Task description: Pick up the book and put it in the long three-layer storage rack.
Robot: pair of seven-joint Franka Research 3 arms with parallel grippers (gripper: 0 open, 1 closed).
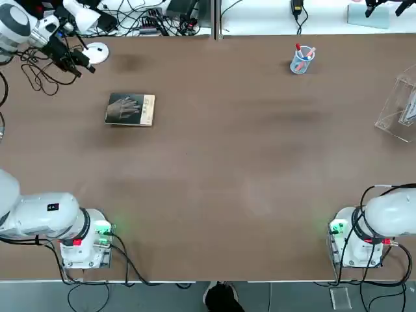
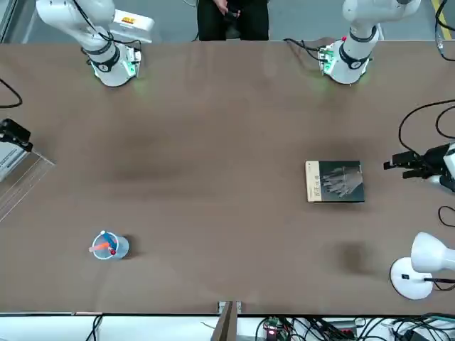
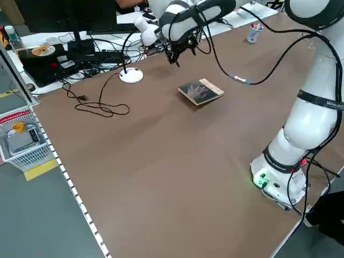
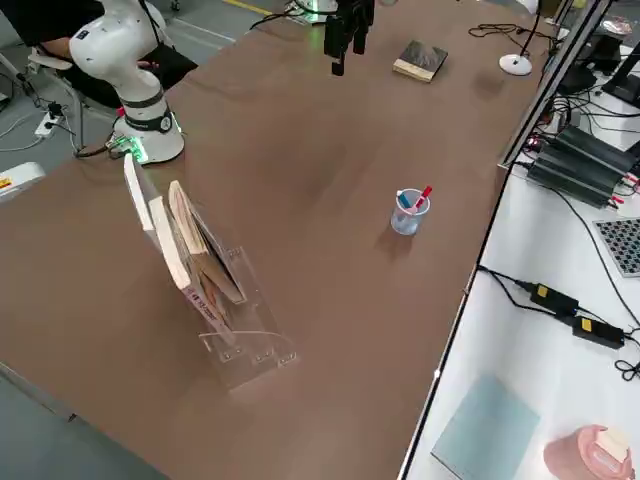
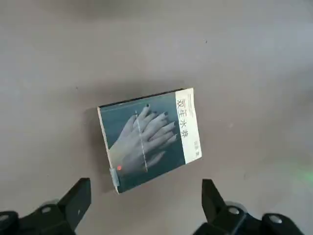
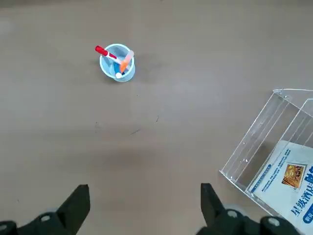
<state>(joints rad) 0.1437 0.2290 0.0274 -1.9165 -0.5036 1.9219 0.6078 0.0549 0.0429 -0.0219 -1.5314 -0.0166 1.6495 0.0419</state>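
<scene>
book (image 5: 149, 139) flat on desk (image 1: 227, 175), left gripper (image 5: 144, 208) above it, fingers (image 5: 76, 203) wide open, empty; right gripper (image 6: 142, 210) same, parked

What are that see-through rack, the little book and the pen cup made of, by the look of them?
The rack looks like clear acrylic: glossy, see-through walls with bright edges and books showing through. The book seems paper with a smooth printed cover, a thin page block along one edge. The pen cup appears clear bluish plastic, though glass cannot be ruled out.
</scene>
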